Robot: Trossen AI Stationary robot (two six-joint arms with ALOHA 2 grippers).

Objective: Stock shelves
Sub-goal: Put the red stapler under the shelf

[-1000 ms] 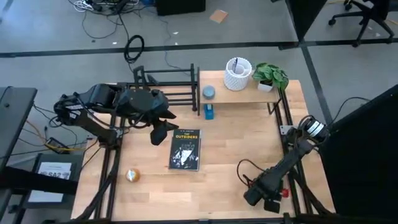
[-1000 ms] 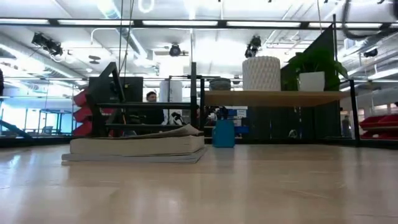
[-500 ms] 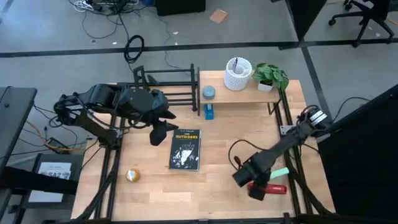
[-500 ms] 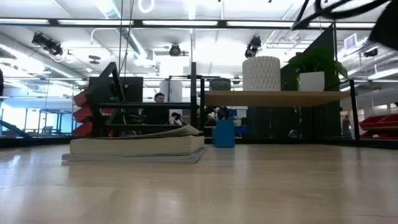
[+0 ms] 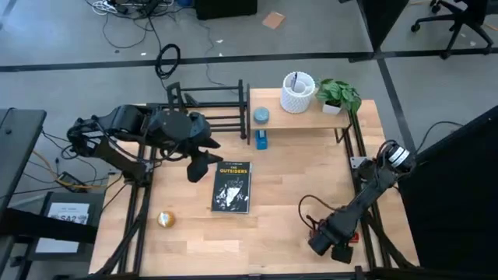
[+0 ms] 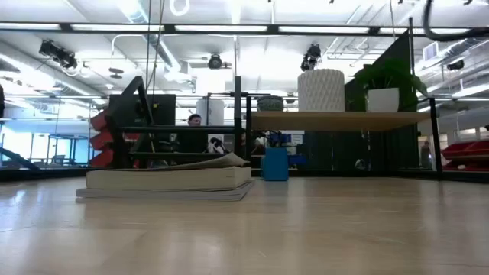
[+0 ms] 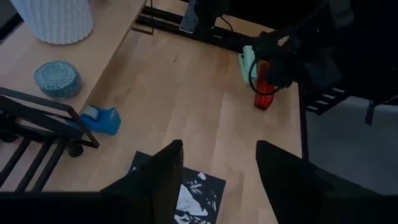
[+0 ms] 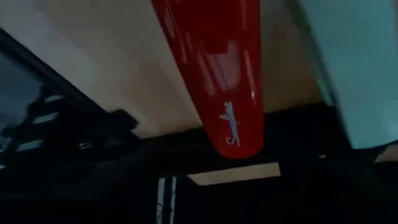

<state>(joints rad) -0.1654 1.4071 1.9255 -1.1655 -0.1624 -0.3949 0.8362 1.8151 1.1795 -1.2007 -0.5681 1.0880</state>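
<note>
Shelves are sitting along your table's far edge: the black metal-bar rack [image 5: 206, 113] beside the light wooden board on black legs [image 5: 307, 118]. Your left gripper [image 5: 204, 165] is hovering with fingers spread wide just beside the black paperback book [image 5: 233, 187]. Your right gripper [image 5: 336, 250] is hanging low over a glossy red tool [image 8: 217, 68] near the table's front right corner; I cannot tell its finger state.

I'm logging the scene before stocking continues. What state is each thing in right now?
Black rack: upright, bars bare.
Wooden shelf: holds vase, plant, small round tin.
White vase: upright on the shelf.
Potted plant: upright on the shelf.
Book: closed, lying flat on the table.
Blue tape dispenser: on the table beside the shelf.
Red tool: lying flat beside a pale green item.
Left gripper: open, above the book.
Right gripper: low over the red tool.
</note>
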